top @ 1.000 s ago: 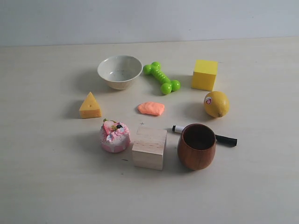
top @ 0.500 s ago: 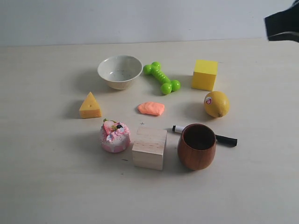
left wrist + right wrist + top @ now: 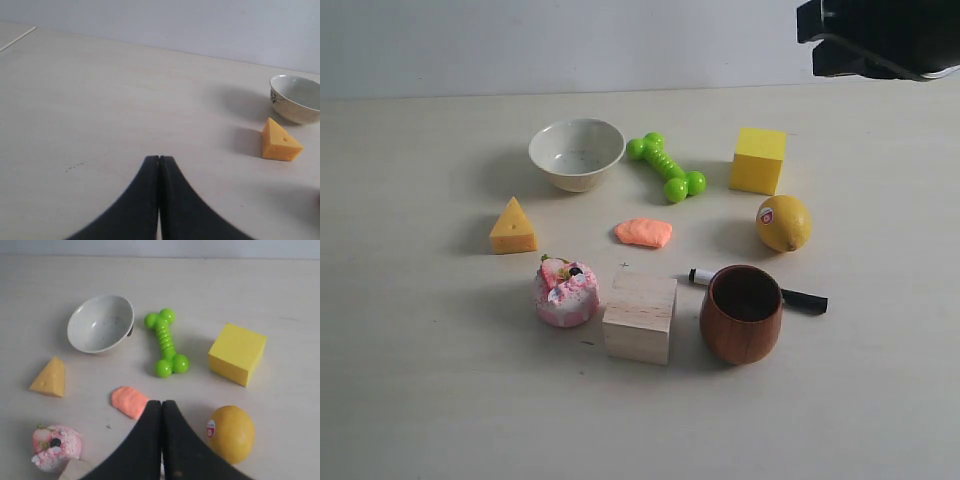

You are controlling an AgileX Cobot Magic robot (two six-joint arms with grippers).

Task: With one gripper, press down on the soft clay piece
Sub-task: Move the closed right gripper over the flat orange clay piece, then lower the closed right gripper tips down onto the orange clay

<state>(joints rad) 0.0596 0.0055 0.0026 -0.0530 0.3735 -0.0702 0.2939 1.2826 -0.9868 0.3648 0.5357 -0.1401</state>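
The soft clay piece point(image 3: 644, 232) is a flat salmon-orange lump lying in the middle of the table, between the green dumbbell toy and the wooden block. In the right wrist view the clay point(image 3: 128, 401) shows just beside my right gripper point(image 3: 161, 402), whose black fingers are shut with nothing in them. That arm's black body point(image 3: 880, 38) hangs high at the top right of the exterior view, well above the table. My left gripper point(image 3: 159, 158) is shut and empty over bare table; it does not show in the exterior view.
Around the clay stand a white bowl point(image 3: 577, 153), green dumbbell toy point(image 3: 666, 167), yellow cube point(image 3: 758, 160), lemon point(image 3: 783, 222), cheese wedge point(image 3: 513, 227), pink-and-white cake toy point(image 3: 565, 291), wooden block point(image 3: 640, 316), brown wooden cup point(image 3: 741, 313) and a black marker point(image 3: 805, 299).
The right arm has come into the exterior view from the top right and moved further left. Nothing on the table has moved.
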